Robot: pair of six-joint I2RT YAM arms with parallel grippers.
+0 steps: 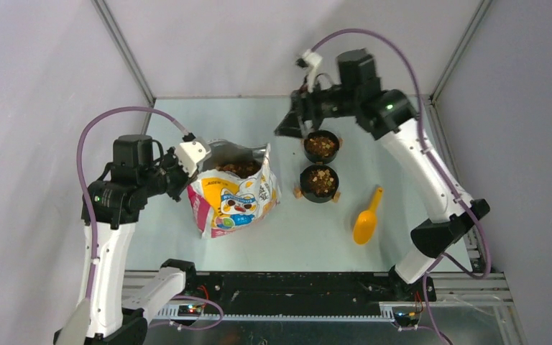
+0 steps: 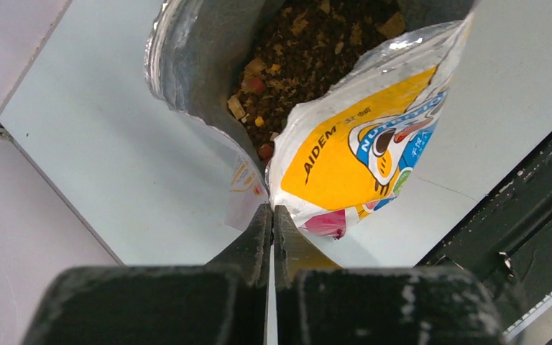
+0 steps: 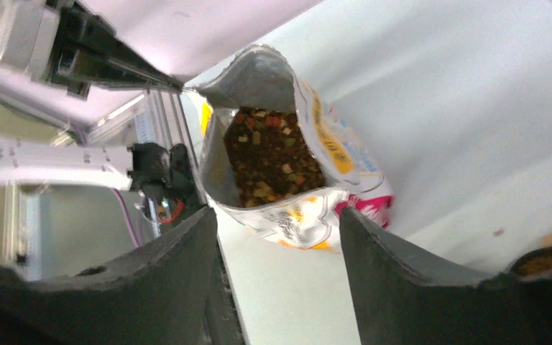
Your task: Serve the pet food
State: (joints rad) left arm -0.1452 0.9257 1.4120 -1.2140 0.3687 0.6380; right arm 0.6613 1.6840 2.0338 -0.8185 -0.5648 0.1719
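The left gripper (image 2: 272, 215) has its jaws pressed flat together. The side fold of the bag (image 2: 345, 158) runs right down into their tips, so they appear to pinch that thin edge. Straight ahead of these jaws the bag's mouth gapes open, and the pet food (image 2: 309, 50) lies inside it as a dark brown heap with tan, yellow and red bits.

The right gripper (image 3: 277, 215) stands with its jaws spread wide and nothing between them. Through the gap, well beyond the tips, the open bag shows again with its food. Just outside the right-hand jaw in that view, the edge of a dark bowl with brown pellets peeks in.

From above, the right gripper hangs just beside the far bowl (image 1: 305, 147), on the side toward the bag. The near bowl (image 1: 302, 181) sits touching or almost touching the far one, on the side toward the arm bases. Both are filled with pellets. A yellow scoop (image 1: 366, 219) lies on the table (image 1: 295, 237), well apart from both sets of jaws.
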